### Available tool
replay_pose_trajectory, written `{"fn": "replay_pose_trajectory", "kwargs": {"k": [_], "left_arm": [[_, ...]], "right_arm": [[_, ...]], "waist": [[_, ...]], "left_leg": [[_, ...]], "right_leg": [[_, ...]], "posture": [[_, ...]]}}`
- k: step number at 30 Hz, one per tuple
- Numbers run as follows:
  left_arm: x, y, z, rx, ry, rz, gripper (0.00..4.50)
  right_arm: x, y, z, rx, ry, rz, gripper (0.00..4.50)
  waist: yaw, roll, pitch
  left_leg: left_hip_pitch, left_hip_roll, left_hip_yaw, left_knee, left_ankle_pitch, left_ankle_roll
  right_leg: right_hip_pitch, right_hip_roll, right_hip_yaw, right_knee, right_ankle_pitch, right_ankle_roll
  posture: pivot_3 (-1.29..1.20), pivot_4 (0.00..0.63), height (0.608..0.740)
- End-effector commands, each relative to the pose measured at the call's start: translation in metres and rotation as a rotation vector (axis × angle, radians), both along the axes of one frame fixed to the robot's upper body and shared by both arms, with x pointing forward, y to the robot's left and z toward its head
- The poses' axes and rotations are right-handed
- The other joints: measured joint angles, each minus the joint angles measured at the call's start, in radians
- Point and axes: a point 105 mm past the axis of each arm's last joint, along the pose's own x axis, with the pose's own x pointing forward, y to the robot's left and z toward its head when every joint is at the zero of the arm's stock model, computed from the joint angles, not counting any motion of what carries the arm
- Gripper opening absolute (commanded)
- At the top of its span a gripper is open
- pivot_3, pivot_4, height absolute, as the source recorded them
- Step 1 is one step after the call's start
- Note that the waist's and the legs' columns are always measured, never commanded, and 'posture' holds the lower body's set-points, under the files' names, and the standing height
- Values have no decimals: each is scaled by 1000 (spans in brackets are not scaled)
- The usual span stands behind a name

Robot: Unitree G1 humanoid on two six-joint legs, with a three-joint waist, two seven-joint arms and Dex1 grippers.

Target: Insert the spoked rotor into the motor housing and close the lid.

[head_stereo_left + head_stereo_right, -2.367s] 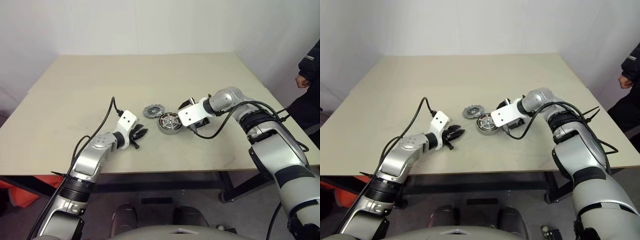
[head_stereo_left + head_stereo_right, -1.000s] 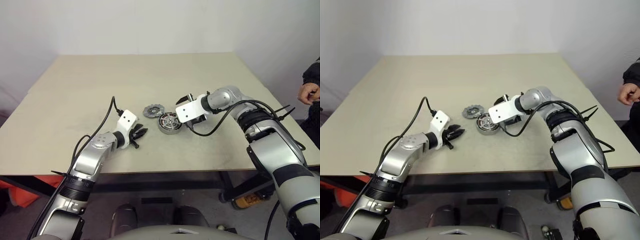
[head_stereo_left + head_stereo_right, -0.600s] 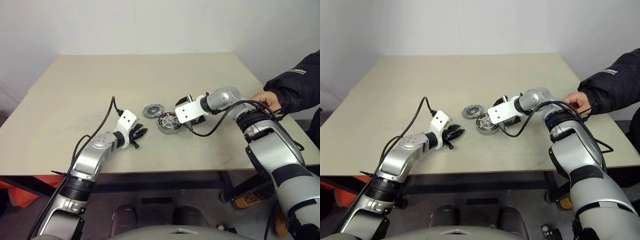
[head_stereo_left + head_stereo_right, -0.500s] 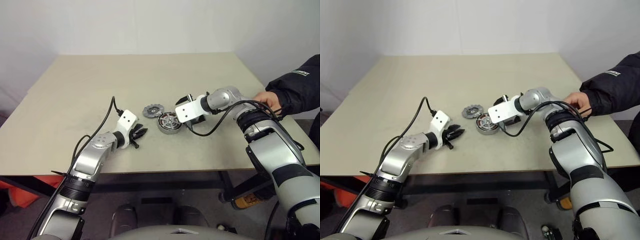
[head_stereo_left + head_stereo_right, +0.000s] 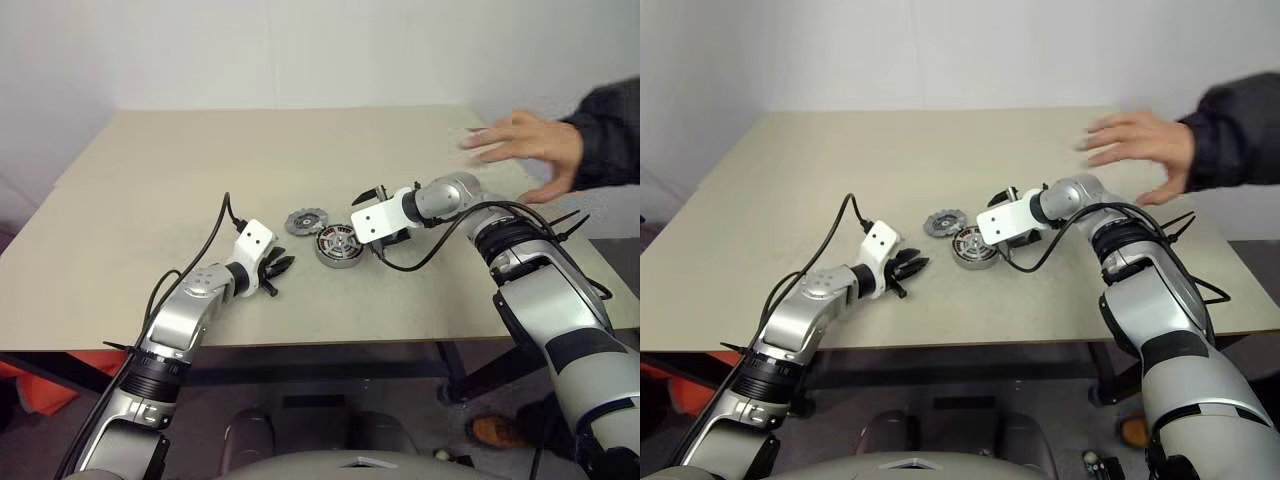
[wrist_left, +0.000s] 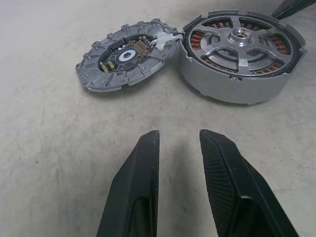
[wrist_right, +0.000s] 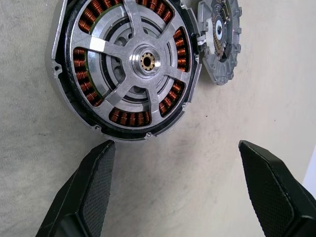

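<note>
The spoked rotor (image 7: 140, 61) is sitting inside the motor housing (image 7: 69, 106), its spokes lying over the ring of copper windings, and the housing is resting flat on the table (image 5: 150, 180) near the middle. The lid (image 6: 126, 53) is lying on the table just beside the housing, on the side away from the right arm, its edge touching or almost touching the housing wall, with its inner face and small circuit parts turned up.

The right gripper (image 7: 175, 185) is reaching in from the right with the forearm slanting across the table and is hanging just over the housing's near edge, fingers spread wide and gripping nothing. The left gripper (image 6: 177, 143) is lying low over the table, pointing toward the lid and housing from a short way off, its two black fingers (image 6: 145, 163) standing a narrow gap apart and empty.

A person's hand (image 5: 525, 140) in a dark sleeve (image 5: 1240, 130) is stretching in over the far right part of the table.
</note>
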Motion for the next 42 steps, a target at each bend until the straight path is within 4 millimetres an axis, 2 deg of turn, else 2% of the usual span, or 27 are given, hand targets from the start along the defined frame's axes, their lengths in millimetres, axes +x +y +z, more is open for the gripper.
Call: {"fn": "replay_pose_trajectory", "kwargs": {"k": [1,6,12,15,30,36,42], "left_arm": [[5,1,14,-13,-57,7,1360],[6,3,15,-13,-61,13,1360],[7,2,14,-10,-63,14,1360],[7,4,13,-9,-62,23,1360],[9,5,14,-1,-67,25,1360],[8,4,13,0,-66,26,1360],[5,4,11,1,-60,24,1360]], "right_arm": [[0,10,14,38,-18,35,4500],[4,12,18,47,-48,26,4500],[-2,11,16,59,-4,42,4500],[5,12,20,66,-49,14,4500],[7,8,24,67,-66,-3,4500],[13,4,28,154,-78,-74,4500],[20,-9,27,286,-91,-215,4500]], "waist": [[0,0,0],[-1,0,0],[-2,0,0],[-3,0,0],[-3,0,0],[-2,0,0],[9,0,0]], "left_leg": [[0,0,0,0,0,0],[0,0,0,0,0,0],[0,0,0,0,0,0],[-1,0,0,0,0,0],[-1,0,0,1,0,0],[-1,0,0,1,0,0],[-2,0,0,2,0,0]], "right_leg": [[0,0,0,0,0,0],[-1,0,0,0,0,0],[-1,0,0,1,0,0],[-1,0,0,1,0,0],[-2,0,0,2,0,-1],[-2,0,0,2,0,-1],[-1,0,0,2,0,-1]], "posture": [[0,0,740],[0,0,740],[0,0,740],[0,0,740],[0,0,740],[0,0,740],[0,0,740]]}}
